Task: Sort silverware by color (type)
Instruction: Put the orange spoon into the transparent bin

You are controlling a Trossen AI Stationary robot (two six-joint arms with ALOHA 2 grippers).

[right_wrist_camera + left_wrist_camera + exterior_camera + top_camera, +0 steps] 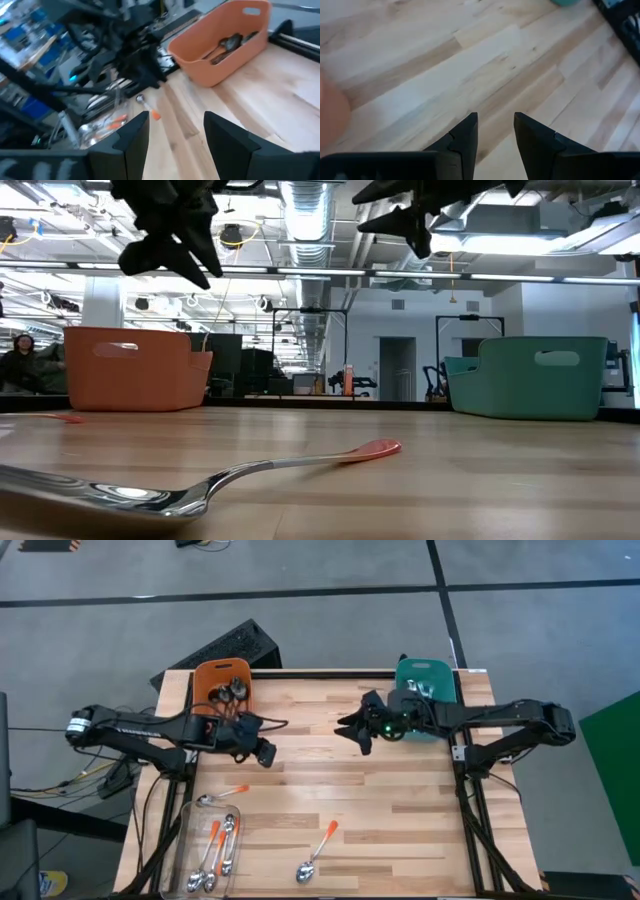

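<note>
Several orange-handled spoons lie in a clear tray (pixel 190 840) at the table's near left. One more spoon (pixel 222 796) lies by the tray's far end, and another (pixel 318 852) rests flat on the wood near the front edge, also seen in the low view (pixel 250 475). An orange bin (pixel 222 685) at the far left holds dark spoons (pixel 230 45). A teal bin (pixel 425 690) stands at the far right. My left gripper (pixel 495 116) hovers open over bare wood near the orange bin (pixel 262 752). My right gripper (pixel 175 114) hovers open left of the teal bin (pixel 352 728).
Bare wood stretches across the table's middle and right between the two arms. A black speaker-like box stands on the floor beyond the far edge. Cables trail off the left arm's base.
</note>
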